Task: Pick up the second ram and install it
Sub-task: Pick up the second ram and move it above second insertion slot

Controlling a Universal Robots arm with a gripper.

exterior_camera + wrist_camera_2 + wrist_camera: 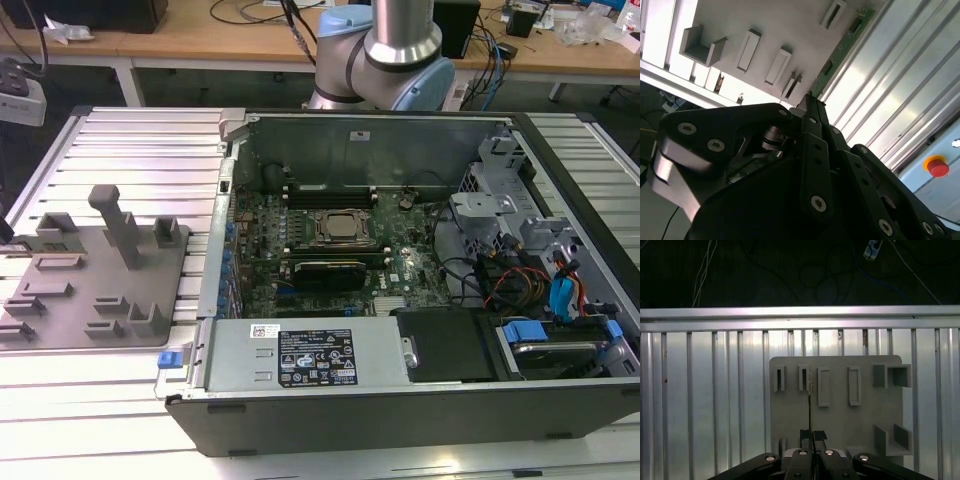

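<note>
The gripper (810, 436) is clamped on the one second ram (810, 400), edge-on in the first wrist view, over one grey holder plate (840, 425) with what look like four slotted blocks in a row, on the ribbed tabletop (715, 390); one open computer case (400, 415) sits beside the plate

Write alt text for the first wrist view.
The hand is shut on the second ram, seen edge-on as a thin dark line against a grey fixture plate with raised slots. The plate lies on a ribbed aluminium table.
</note>
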